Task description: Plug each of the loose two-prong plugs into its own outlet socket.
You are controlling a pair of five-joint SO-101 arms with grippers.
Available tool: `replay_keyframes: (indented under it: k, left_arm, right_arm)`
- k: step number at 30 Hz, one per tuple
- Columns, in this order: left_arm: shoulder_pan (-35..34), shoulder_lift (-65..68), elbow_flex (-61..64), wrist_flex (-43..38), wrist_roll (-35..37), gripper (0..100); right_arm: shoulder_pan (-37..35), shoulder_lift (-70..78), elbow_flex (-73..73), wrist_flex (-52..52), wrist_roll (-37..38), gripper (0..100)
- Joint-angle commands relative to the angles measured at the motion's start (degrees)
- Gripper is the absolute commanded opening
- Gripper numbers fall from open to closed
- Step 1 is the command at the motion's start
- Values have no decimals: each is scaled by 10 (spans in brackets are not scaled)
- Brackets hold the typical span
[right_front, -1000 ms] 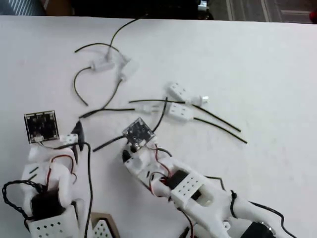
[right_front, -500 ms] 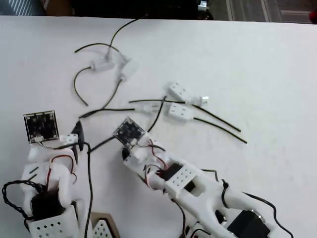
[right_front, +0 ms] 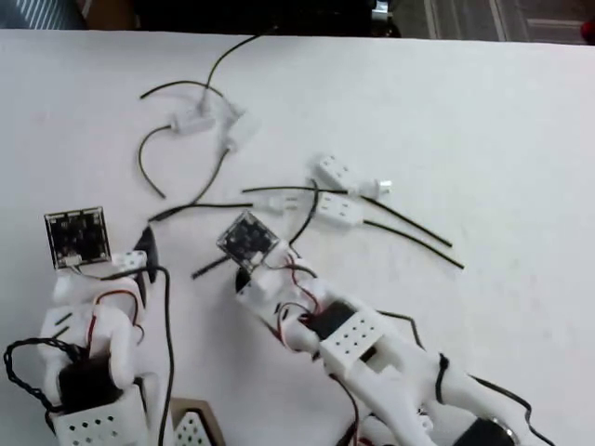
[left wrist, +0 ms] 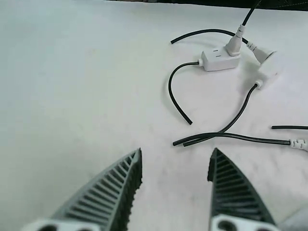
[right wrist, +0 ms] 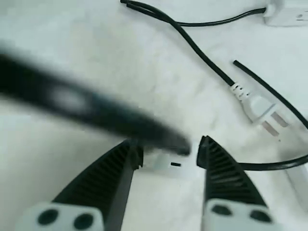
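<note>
The right gripper (right wrist: 169, 149) sits low over the white table (right_front: 502, 111), near the middle of its front edge. Its two dark ribbed jaws are pressed against either side of a small white connector block (right wrist: 166, 164); I cannot tell whether that block is a plug or a socket. The block bears one short dark mark, too small to read as writing. A blurred black cord (right wrist: 72, 103) runs out from it across the right wrist view. Just beyond these jaws a loose two-prong plug (right wrist: 260, 111) lies flat on the table with its prongs bare, apart from the block. Past it in the high view lie the near outlet socket (right_front: 339, 211) and the far outlet socket (right_front: 333, 172), each on a short black lead, with a small plug (right_front: 379, 189) just beside them. The left gripper (left wrist: 176, 151) is at the front left of the table, jaws spread wide with nothing between them. Well beyond it a third outlet socket (left wrist: 219, 60) rests on a curled lead, with a white plug (left wrist: 234, 44) touching its top; I cannot tell whether it is seated. A plug head (left wrist: 266, 62) lies just beside them. The left arm's wrist carries a square dark circuit board (right_front: 76, 237) whose tiny markings cannot be read.
</note>
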Motion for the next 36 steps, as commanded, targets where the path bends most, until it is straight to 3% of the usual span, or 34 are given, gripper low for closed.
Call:
replay_keyframes:
  k: [1, 10, 16, 19, 24, 36]
  left_arm:
    - [-7, -7, -3, -9, 4, 229]
    - [-7, -7, -3, -9, 3, 229]
    - [-7, -7, -3, -9, 3, 229]
    - [-7, -7, -3, -9, 3, 229]
    - [-7, -7, -3, -9, 3, 229]
    - [-7, -7, 6, -12, 2, 229]
  right_arm:
    - [6, -72, -53, 95, -36, 211]
    - [12, -123, -86, 294, -75, 166]
    - [73, -70, -92, 304, -76, 43]
    - [79, -36, -95, 285, -78, 104]
    - [77, 31, -138, 260, -179, 246]
    - [21, 265, -322, 260, -388, 251]
